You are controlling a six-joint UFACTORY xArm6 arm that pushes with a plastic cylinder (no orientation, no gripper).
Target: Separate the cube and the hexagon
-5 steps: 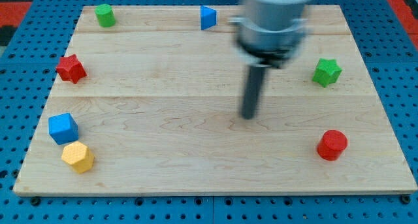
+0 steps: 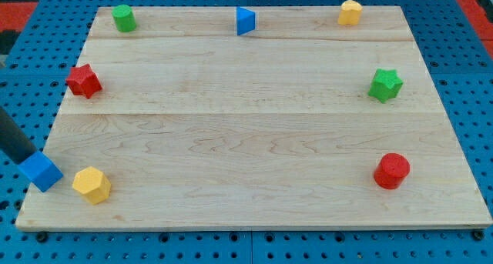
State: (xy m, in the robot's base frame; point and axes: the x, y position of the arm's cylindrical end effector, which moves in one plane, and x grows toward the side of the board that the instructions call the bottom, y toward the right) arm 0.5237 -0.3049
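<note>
Camera view, my tip (image 2: 29, 158) now touching blue cube (image 2: 41, 172), shoved left from yellow hexagon (image 2: 92, 185)

A single camera looks down at a slant from the near side of the wooden board (image 2: 254, 125), facing its far edge at the view's top. It sits close enough that the board fills almost the whole frame, with blue pegboard (image 2: 477, 102) at the margins.
</note>
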